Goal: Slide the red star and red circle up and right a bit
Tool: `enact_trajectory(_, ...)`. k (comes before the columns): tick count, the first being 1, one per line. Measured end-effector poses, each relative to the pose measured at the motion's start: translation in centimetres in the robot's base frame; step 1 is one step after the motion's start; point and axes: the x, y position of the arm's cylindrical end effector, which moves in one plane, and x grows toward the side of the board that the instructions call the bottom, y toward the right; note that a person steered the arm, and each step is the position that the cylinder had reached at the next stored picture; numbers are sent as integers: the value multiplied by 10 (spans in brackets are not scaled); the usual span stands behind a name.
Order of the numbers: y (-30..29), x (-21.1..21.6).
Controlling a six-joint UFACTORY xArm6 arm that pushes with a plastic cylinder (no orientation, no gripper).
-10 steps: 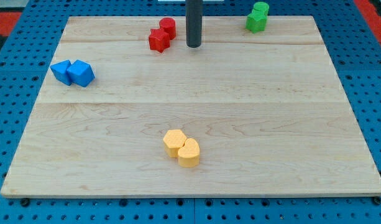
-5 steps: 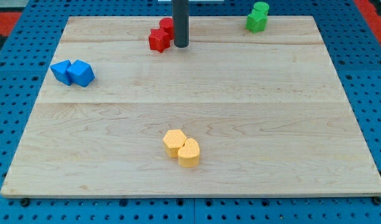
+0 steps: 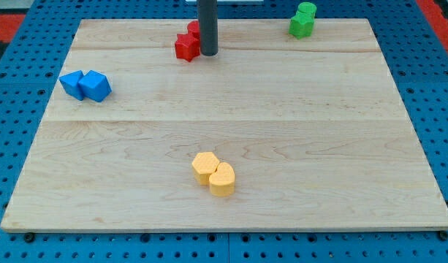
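Note:
The red star [image 3: 185,47] lies near the view's top, left of centre, on the wooden board [image 3: 282,124]. The red circle [image 3: 194,29] sits just above and right of the star, touching it, partly hidden behind the rod. My tip [image 3: 208,53] rests on the board right beside the star's right side and just below the circle.
Two blue blocks [image 3: 85,85] lie together at the view's left. Two green blocks [image 3: 303,20] stand at the view's top right. Two yellow blocks [image 3: 214,173] lie together at the lower middle. Blue pegboard surrounds the board.
My tip has moved left along the top of the board, from clear of the red blocks to right against them. The red blocks have not visibly shifted.

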Motion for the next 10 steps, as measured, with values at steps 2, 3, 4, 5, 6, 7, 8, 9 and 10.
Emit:
enact_trajectory(2, -1, 0)
enact_trajectory(3, -1, 0)
enact_trajectory(4, -9, 1)
enact_trajectory(5, -13, 22)
enact_trajectory(6, -39, 29)
enact_trajectory(7, -101, 28)
enact_trajectory(8, -118, 16)
enact_trajectory(9, -93, 8)
enact_trajectory(10, -70, 6)
